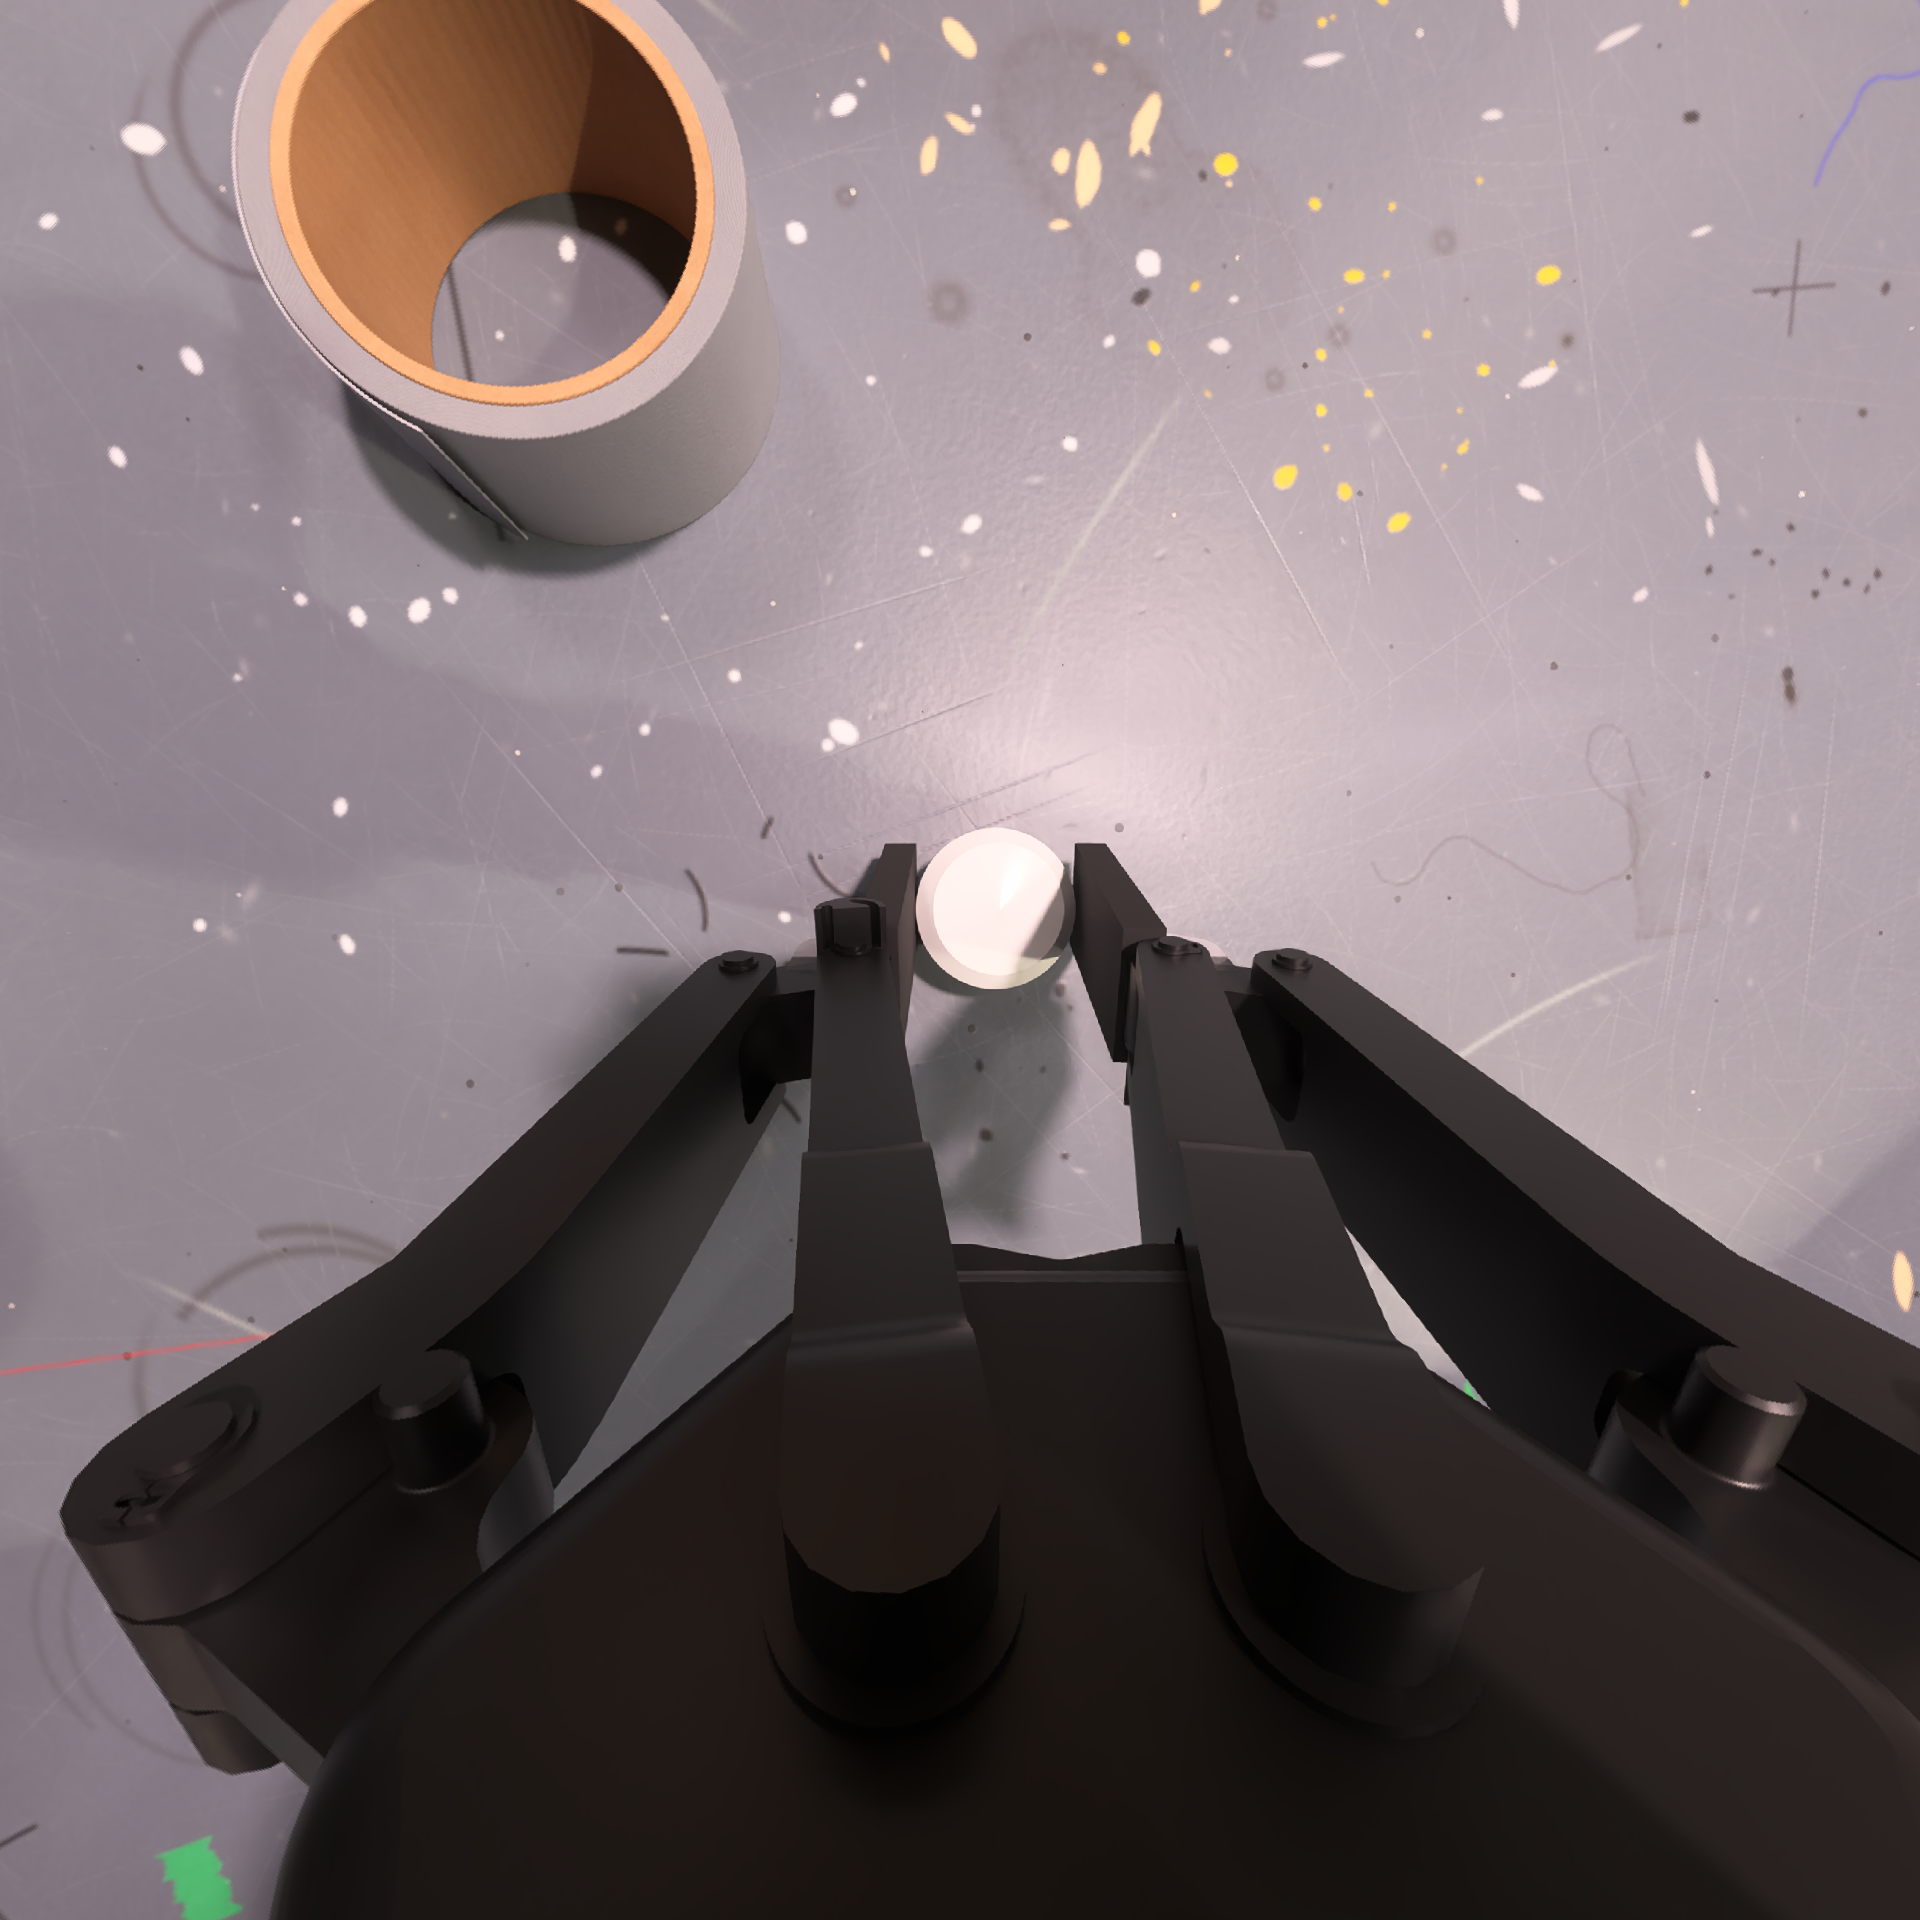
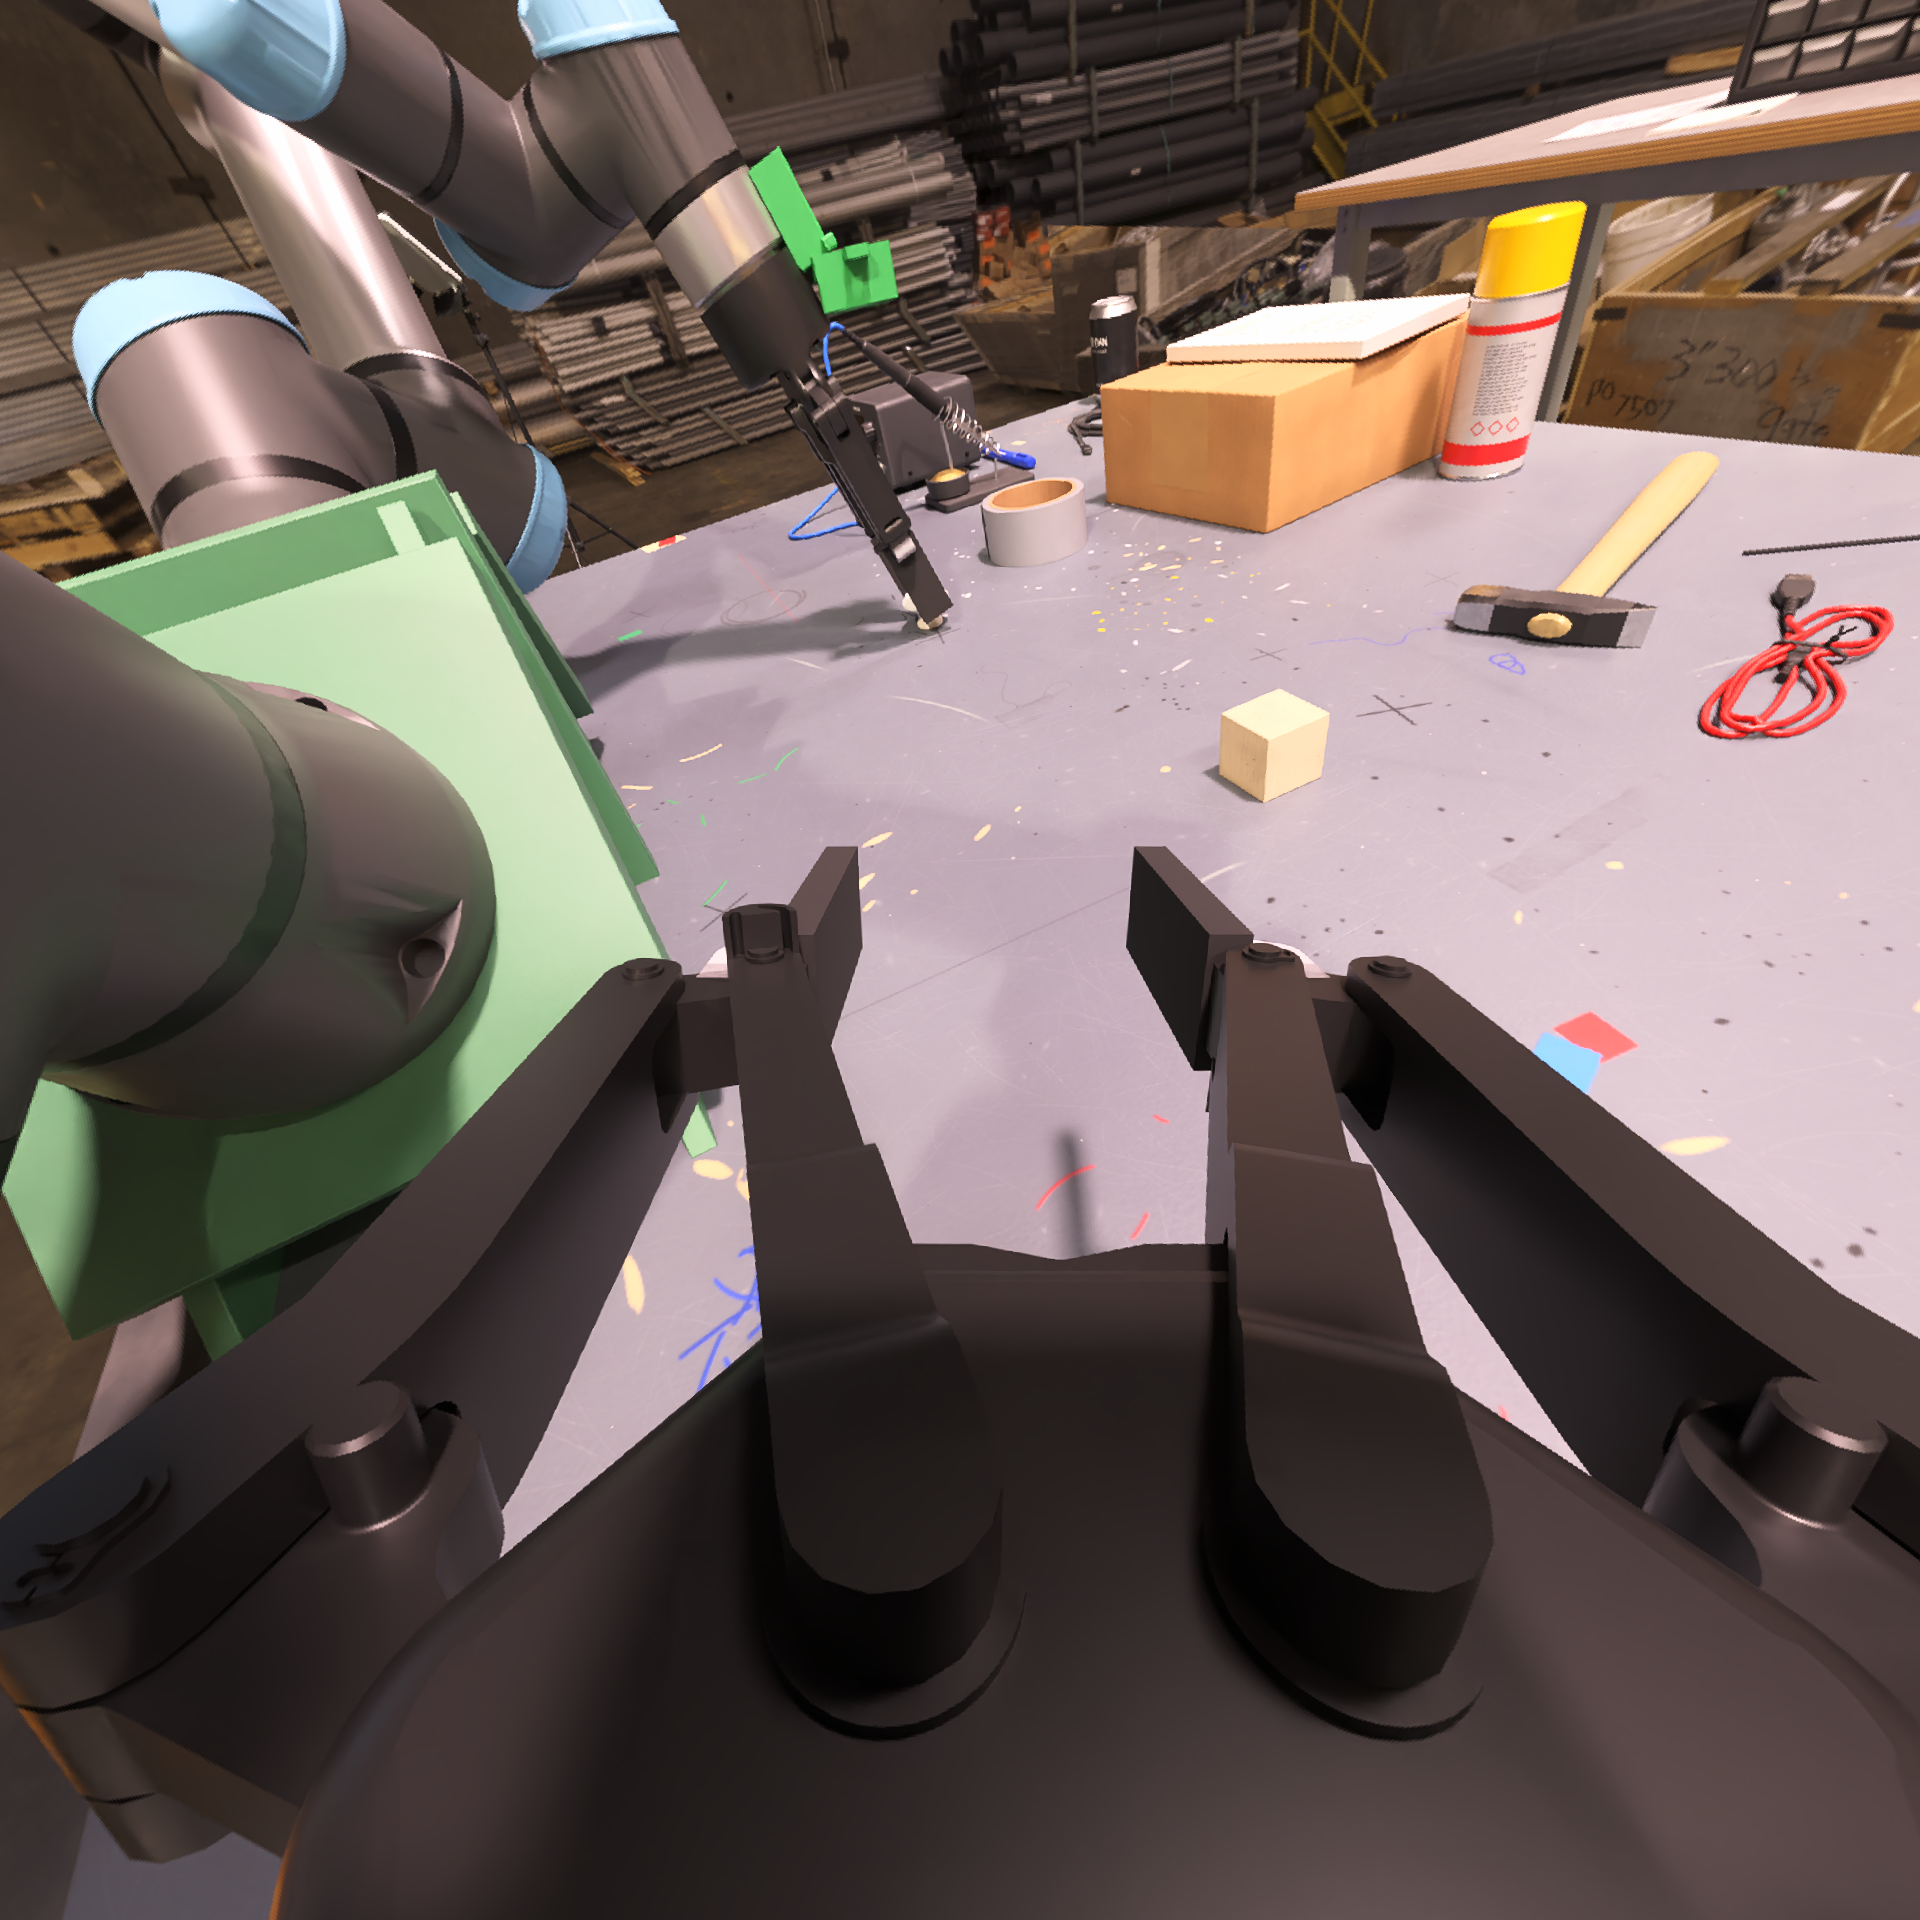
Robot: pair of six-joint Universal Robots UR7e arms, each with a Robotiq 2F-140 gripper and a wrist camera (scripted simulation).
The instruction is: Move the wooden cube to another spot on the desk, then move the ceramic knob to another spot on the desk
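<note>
The left gripper (image 1: 995, 883) is seen pointed straight down at the tabletop (image 1: 1351, 727), and the white ceramic knob (image 1: 992, 914) is framed squarely between its two fingertips. The left fingertip appears pressed against the knob's side; at the right fingertip a thin sliver of gap may remain, so contact there cannot be confirmed. The jaws are drawn in narrow around the knob, and whether a firm hold is made cannot be told. From the right wrist view the same gripper (image 2: 928, 615) is shown low at the far side of the tabletop, the knob (image 2: 928, 621) a pale speck at its tips, apparently resting on the surface.

The knob is round from above, so no long axis has to be matched; only centring matters, and it is judged well centred.

Beyond it, a roll of grey tape (image 1: 499, 270) stands well apart, up and to the left.

The right gripper (image 2: 995, 914) is held wide and empty above the tabletop. The wooden cube (image 2: 1274, 744) is set ahead of it and slightly to its right, near but untouched. The knob is plainly the left arm's business.
</note>
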